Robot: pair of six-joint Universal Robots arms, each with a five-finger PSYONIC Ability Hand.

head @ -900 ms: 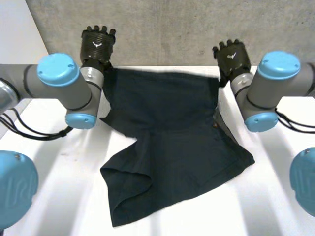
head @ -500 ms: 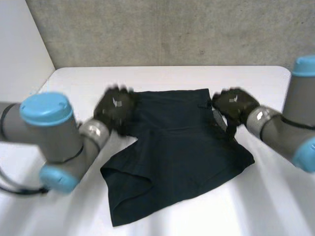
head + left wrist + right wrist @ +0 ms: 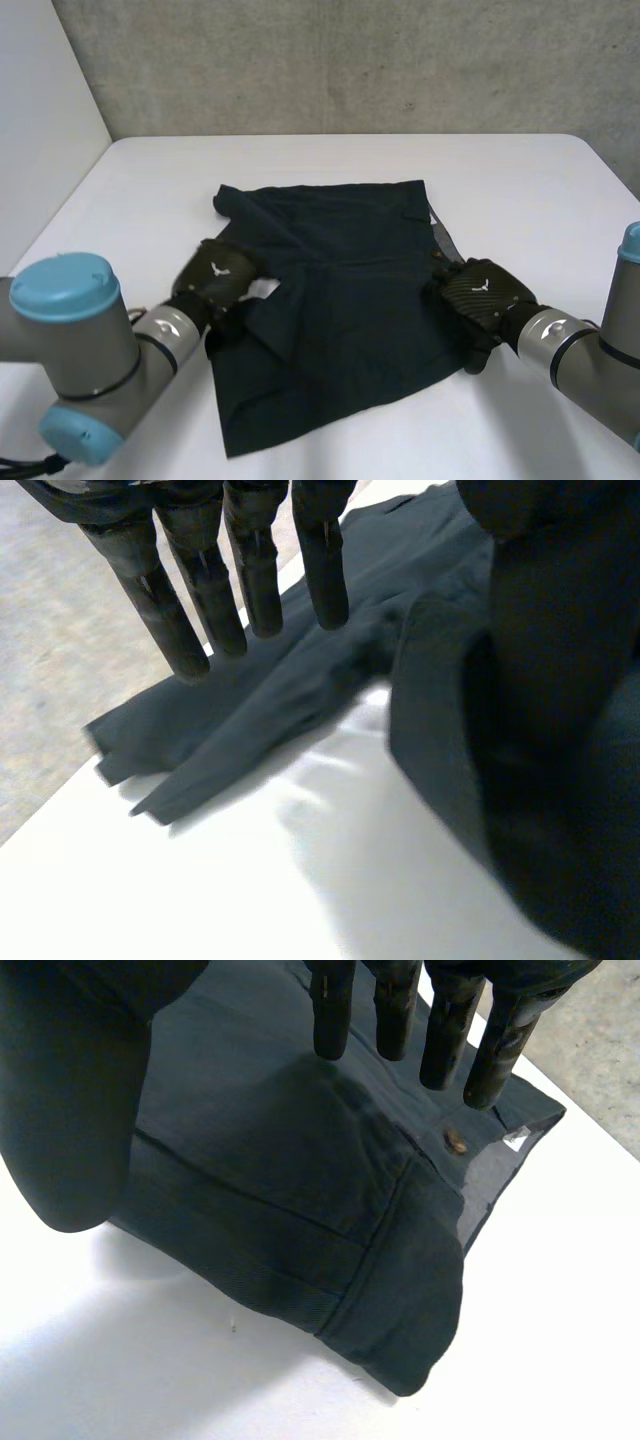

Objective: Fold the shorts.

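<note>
Lower left of centre: left hand (image 3: 215, 280), fingers (image 3: 258, 580) straight, holding nothing, at the left edge of the shorts (image 3: 350, 290). Centre: shorts spread on the white table (image 3: 150, 180), left side bunched. Lower right: right hand (image 3: 482, 297), fingers (image 3: 333, 1010) straight, empty, over the right edge.
</note>
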